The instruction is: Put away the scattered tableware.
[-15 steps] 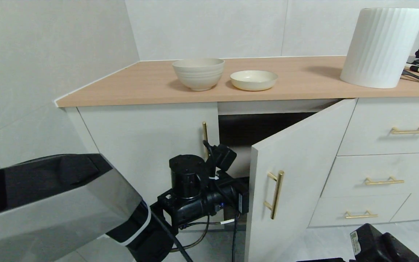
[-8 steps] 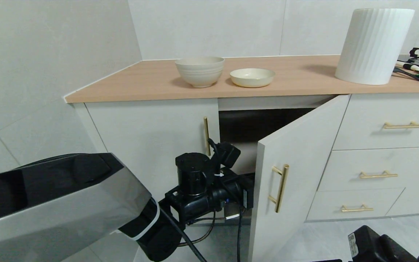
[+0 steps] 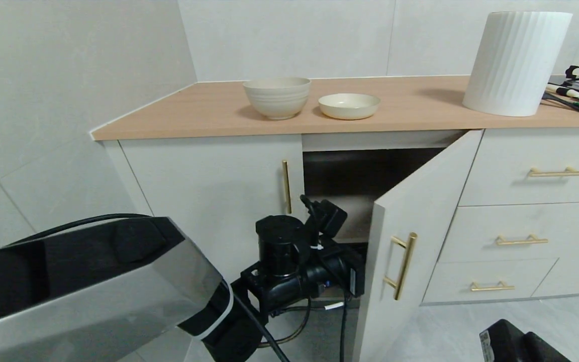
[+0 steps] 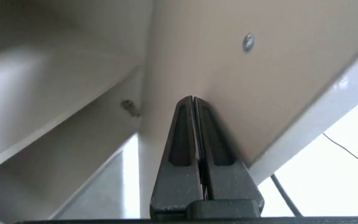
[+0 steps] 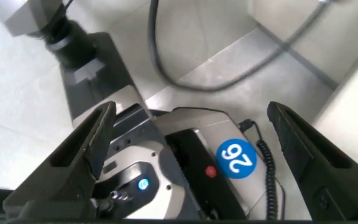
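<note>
On the wooden counter (image 3: 194, 113) stand a ribbed cream bowl (image 3: 276, 96) and, beside it, a shallow cream dish (image 3: 349, 105). Below them a white cabinet door (image 3: 420, 211) with a gold handle (image 3: 402, 265) stands partly open. My left arm's wrist (image 3: 302, 256) is low in the cabinet opening, just behind the door's edge. In the left wrist view my left gripper (image 4: 193, 102) is shut with nothing in it, its tips against the inner face of the door (image 4: 272, 68). My right gripper (image 5: 191, 112) is open, low over the floor and far from the counter.
A tall white ribbed cylinder (image 3: 518, 63) stands on the counter's right part, with several utensils (image 3: 573, 95) beyond it. Drawers with gold handles (image 3: 520, 240) are right of the open door. A closed door (image 3: 209, 201) is on the left, and walls meet in the corner.
The cabinet door has swung wider open to the right, and my left arm has moved right along with it. The head camera has shifted a little.
</note>
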Motion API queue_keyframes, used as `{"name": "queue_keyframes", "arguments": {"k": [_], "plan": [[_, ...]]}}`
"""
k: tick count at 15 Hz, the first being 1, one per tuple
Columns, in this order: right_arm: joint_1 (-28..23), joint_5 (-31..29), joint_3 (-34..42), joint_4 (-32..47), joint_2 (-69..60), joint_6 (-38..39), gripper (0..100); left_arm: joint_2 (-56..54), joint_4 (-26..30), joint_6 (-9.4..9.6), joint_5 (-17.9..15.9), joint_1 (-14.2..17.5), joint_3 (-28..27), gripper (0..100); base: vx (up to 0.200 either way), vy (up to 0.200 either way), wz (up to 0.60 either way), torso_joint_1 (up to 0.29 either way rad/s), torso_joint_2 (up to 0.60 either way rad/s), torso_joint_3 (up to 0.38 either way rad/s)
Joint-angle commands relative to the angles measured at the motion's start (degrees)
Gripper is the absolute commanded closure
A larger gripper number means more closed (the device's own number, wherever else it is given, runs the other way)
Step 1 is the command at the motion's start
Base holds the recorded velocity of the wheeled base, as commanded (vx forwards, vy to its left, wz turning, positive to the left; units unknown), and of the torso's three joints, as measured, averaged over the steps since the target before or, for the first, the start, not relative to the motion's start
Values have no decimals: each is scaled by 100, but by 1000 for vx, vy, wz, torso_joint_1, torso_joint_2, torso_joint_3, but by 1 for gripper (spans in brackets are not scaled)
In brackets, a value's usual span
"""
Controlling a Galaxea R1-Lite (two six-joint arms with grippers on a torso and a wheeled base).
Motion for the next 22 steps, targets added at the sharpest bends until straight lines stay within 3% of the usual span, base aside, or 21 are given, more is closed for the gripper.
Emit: {"name": "queue_keyframes", "arguments": {"k": [1,3,5,10,12,14,18,19,20,22], "plan": [[233,4,72,0,-19,-6,0,-216,-11,-2,65,-713,-2,100,0,0,0,0,0,0],[453,4,239,0,-27,-59,0,-419,7,33,74,-1407,77,100,0,0,0,0,0,0],[576,4,292,0,-27,-67,0,-506,7,33,74,-1425,173,100,0,0,0,0,0,0],[312,-22,63,-132,17,3,0,-928,7,33,153,-502,648,100,0,0,0,0,0,0],[-497,-31,-253,-150,210,126,0,-1535,244,42,153,25,1096,100,0,0,0,0,0,0],[-1253,-93,-570,-150,491,144,0,-2546,1158,51,153,667,1501,100,0,0,0,0,0,0],[-2105,-383,-1449,-97,1062,82,0,-4128,2477,51,153,1493,1958,100,0,0,0,0,0,0],[-2158,-391,-1660,-53,1194,73,0,-4330,2688,51,153,1651,1993,100,0,0,0,0,0,0],[-2246,-453,-2169,167,1511,65,0,-4804,3197,86,153,2047,2002,100,0,0,0,0,0,0],[-2395,-479,-2697,395,1792,65,0,-5147,3610,95,136,2355,1984,100,0,0,0,0,0,0]]}}
